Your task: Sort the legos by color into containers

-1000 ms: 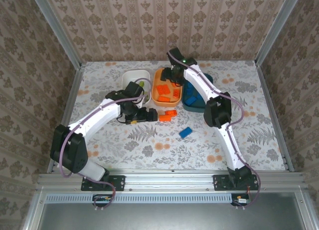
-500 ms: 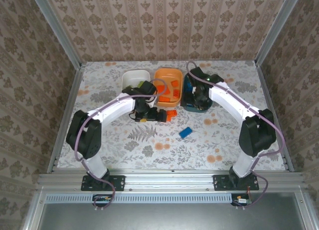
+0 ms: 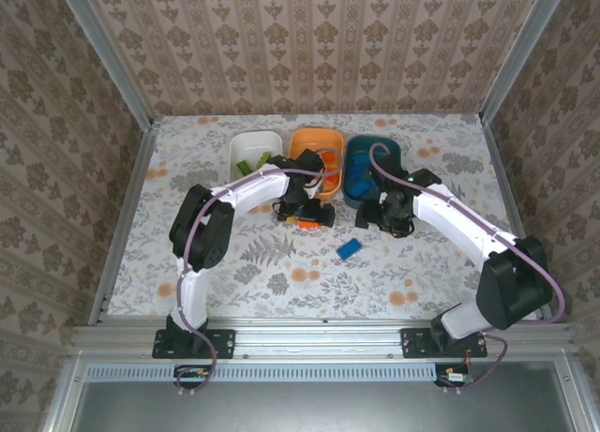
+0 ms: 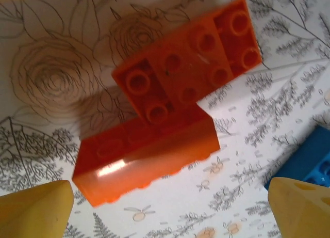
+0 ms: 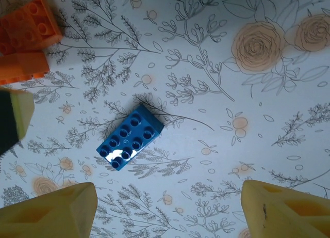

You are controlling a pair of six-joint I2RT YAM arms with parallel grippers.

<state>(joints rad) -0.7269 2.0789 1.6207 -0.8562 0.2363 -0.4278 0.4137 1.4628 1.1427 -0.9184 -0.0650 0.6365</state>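
Observation:
Two orange legos [image 4: 191,57] [image 4: 147,155] lie touching on the floral table, one studs up and one on its side. My left gripper [image 4: 167,212] hovers open just over them, nothing between its yellow fingertips [image 4: 33,209]. In the top view it [image 3: 302,207] sits in front of the orange container [image 3: 302,138]. A blue lego [image 5: 130,137] [image 3: 350,248] lies alone on the table. My right gripper [image 5: 167,212] [image 3: 382,215] is open above it, the brick lying ahead of the fingertips. The white container [image 3: 246,140] holds green legos and the teal container [image 3: 386,149] blue ones.
The three containers stand in a row at the back middle of the table. The two arms come close together near the orange legos; the left gripper's finger [image 5: 13,119] shows at the edge of the right wrist view. Metal frame posts [image 3: 122,85] bound the table.
My left arm has reached right, bringing its gripper over the orange legos. My right arm swung from the orange container past the teal one and down toward the blue lego.

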